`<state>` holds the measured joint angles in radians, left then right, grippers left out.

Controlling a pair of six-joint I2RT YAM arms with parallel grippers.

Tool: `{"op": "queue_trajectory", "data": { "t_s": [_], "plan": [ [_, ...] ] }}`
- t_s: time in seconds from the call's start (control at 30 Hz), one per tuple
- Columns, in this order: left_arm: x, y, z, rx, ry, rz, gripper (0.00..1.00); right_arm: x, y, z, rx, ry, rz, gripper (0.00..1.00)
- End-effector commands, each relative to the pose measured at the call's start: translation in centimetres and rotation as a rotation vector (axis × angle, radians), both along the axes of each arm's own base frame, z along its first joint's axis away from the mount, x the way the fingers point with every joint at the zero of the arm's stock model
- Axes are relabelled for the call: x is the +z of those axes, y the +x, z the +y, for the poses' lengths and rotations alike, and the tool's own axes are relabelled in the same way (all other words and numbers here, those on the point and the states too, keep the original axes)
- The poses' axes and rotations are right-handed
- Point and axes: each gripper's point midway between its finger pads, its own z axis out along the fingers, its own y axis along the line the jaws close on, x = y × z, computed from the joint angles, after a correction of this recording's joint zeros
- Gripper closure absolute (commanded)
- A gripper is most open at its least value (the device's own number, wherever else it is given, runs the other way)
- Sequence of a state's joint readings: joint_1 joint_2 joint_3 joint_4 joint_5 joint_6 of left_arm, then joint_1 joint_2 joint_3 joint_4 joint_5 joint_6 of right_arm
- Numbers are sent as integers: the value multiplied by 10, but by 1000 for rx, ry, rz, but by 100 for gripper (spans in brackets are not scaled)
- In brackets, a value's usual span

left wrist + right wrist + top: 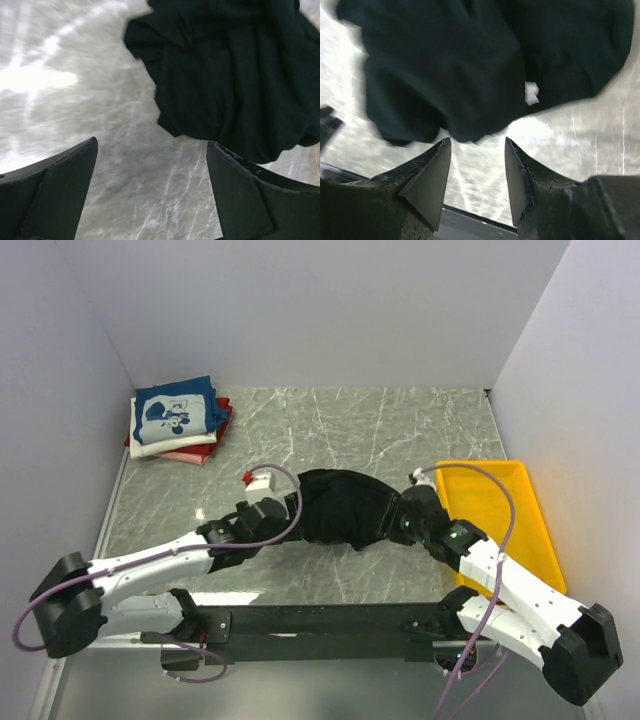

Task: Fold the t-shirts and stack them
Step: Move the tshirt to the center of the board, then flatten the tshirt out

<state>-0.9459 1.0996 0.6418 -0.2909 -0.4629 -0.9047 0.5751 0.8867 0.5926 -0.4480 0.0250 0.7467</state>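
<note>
The black shirt [340, 508] lies crumpled at the centre of the table [380, 430], between my two claws. The folded stack [175, 425] sits at 10 o'clock and the tray [530, 530] at 3 o'clock. My left claw [151, 145] stands wide and empty over bare table at the shirt's 9 o'clock edge. My right claw [477, 141] stands narrower, also empty, with its tips just short of the cloth on the 3 o'clock side. I judge the step in hand to be spreading the heap flat before folding. Pinch one outer layer per claw, not a bunch. Lift only slightly, then draw evenly toward 9 and 3 o'clock. The white tab [531, 93] probably marks the collar, so orient by it. Keep the cloth off the tray.
</note>
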Motion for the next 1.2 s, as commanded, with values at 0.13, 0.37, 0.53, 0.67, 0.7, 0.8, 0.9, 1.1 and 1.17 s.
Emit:
{"op": "queue_trajectory", "data": {
  "t_s": [0.13,0.37,0.53,0.67,0.7,0.8,0.9,1.1,1.17],
  "plan": [
    [-13,9,-51,-112,-115,12,8,-26,-11,23,23,68,1,47],
    [-41,25,-63,-99,-20,42,10,-44,-5,41,15,87,15,47],
    [-52,40,-70,-71,35,44,13,-54,3,48,-6,82,31,47],
    [-50,50,-72,-50,48,28,31,-64,7,51,-11,69,55,47],
    [-48,52,-74,-49,44,24,36,-70,6,51,-14,51,71,47],
    [-47,56,-73,-43,41,22,63,-80,5,48,-36,33,87,47],
    [-42,59,-73,-45,29,17,90,-86,8,46,-61,26,90,48],
    [-16,57,-69,-50,-5,-19,99,-78,24,52,-114,56,48,73],
    [-4,56,-67,-54,-17,-37,99,-75,26,49,-132,34,45,89]
  ]
}}
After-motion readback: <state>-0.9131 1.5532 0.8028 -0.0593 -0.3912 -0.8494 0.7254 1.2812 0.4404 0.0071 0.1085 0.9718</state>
